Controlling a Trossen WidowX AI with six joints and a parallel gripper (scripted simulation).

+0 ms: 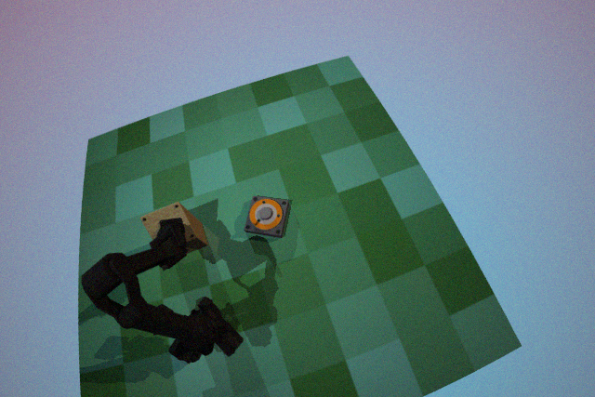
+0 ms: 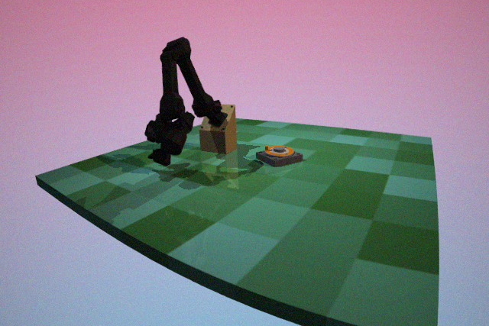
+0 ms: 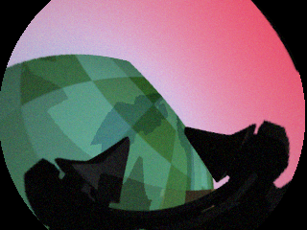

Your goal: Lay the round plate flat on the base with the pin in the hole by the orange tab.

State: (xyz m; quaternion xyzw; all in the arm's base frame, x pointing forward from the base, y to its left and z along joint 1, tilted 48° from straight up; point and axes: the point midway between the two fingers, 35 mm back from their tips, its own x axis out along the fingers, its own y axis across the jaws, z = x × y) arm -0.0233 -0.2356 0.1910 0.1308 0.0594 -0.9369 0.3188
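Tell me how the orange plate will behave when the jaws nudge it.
The plate is a flat ring around the post, so it would probably turn rather than slide away. It looks thin and rigid, likely light. The square base sits low and broad, so tipping seems unlikely.
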